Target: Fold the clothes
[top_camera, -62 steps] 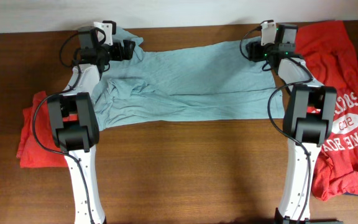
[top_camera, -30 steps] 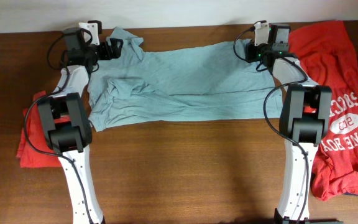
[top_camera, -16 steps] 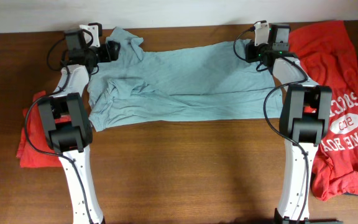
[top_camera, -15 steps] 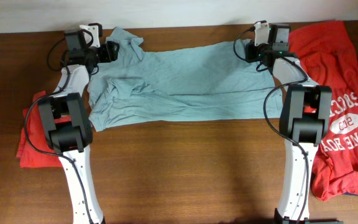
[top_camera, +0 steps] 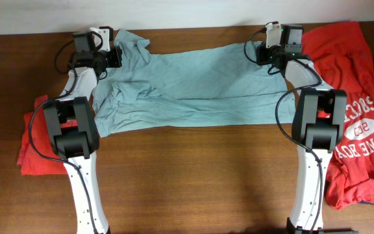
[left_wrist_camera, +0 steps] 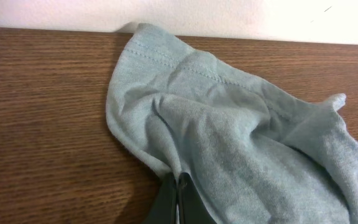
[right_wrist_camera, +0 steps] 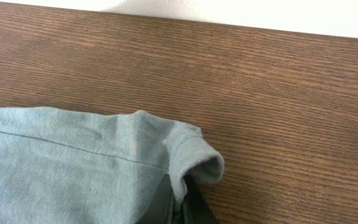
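Note:
A pale grey-blue T-shirt lies spread across the far half of the wooden table, creased and bunched toward its left end. My left gripper is at the shirt's far left corner. In the left wrist view the black fingers are pressed together on a fold of the grey-blue cloth. My right gripper is at the far right corner. In the right wrist view it is shut on the curled hem of the shirt.
A large orange-red T-shirt with white lettering lies along the right edge beside the right arm. A small orange-red one lies at the left, partly under the left arm. The table's far edge meets a white wall.
My left gripper has shifted slightly onto the shirt's far left corner and shut on it. The right gripper has stayed where it was, now shut on its corner.

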Controlling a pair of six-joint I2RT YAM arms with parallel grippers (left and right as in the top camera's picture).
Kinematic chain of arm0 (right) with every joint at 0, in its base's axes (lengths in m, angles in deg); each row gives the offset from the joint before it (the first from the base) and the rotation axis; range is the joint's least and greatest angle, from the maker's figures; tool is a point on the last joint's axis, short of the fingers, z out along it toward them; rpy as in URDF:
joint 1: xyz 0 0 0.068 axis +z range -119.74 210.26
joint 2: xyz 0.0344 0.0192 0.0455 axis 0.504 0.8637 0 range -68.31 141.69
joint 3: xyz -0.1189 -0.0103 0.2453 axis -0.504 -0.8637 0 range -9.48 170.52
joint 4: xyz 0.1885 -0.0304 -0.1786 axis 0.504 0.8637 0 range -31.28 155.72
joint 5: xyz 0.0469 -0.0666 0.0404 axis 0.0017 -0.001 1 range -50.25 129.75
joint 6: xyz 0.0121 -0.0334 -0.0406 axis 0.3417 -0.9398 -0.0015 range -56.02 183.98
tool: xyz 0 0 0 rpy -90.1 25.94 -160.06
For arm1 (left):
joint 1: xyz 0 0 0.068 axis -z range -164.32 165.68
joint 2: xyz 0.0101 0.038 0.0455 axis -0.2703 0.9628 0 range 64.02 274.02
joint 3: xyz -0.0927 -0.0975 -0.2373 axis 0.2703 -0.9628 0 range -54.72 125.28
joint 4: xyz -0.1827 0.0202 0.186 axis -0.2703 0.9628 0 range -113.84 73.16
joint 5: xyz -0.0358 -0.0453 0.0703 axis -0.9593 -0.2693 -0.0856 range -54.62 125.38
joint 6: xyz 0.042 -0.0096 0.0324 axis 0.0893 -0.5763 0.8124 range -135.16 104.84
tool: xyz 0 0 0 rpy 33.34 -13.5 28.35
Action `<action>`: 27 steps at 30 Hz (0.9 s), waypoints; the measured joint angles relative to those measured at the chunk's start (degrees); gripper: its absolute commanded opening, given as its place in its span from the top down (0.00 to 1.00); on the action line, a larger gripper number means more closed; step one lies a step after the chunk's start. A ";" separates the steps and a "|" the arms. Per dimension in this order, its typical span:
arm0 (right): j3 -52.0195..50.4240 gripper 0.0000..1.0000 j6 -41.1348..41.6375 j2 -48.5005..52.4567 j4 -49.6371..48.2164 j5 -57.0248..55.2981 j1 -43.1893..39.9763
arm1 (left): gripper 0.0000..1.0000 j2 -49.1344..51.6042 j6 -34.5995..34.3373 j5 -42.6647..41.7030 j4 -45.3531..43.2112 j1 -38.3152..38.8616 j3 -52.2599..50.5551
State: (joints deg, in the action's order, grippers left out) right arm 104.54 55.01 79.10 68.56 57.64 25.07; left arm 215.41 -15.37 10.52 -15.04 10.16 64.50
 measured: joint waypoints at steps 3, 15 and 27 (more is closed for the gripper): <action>0.00 0.96 -0.02 0.00 0.00 0.02 0.00 | 1.00 0.02 0.00 -0.17 0.42 0.00 0.46; 0.00 0.96 4.87 -1.84 5.16 -0.81 -0.92 | 1.00 -1.51 0.00 -1.73 7.37 0.00 2.56; -0.02 0.96 7.30 -10.80 17.64 -1.31 -5.42 | 1.00 -9.53 -0.02 -1.73 20.06 -0.39 2.71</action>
State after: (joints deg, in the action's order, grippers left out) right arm 104.51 62.31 68.30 86.20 56.33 19.65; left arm 205.88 -15.39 8.79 5.03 9.77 67.21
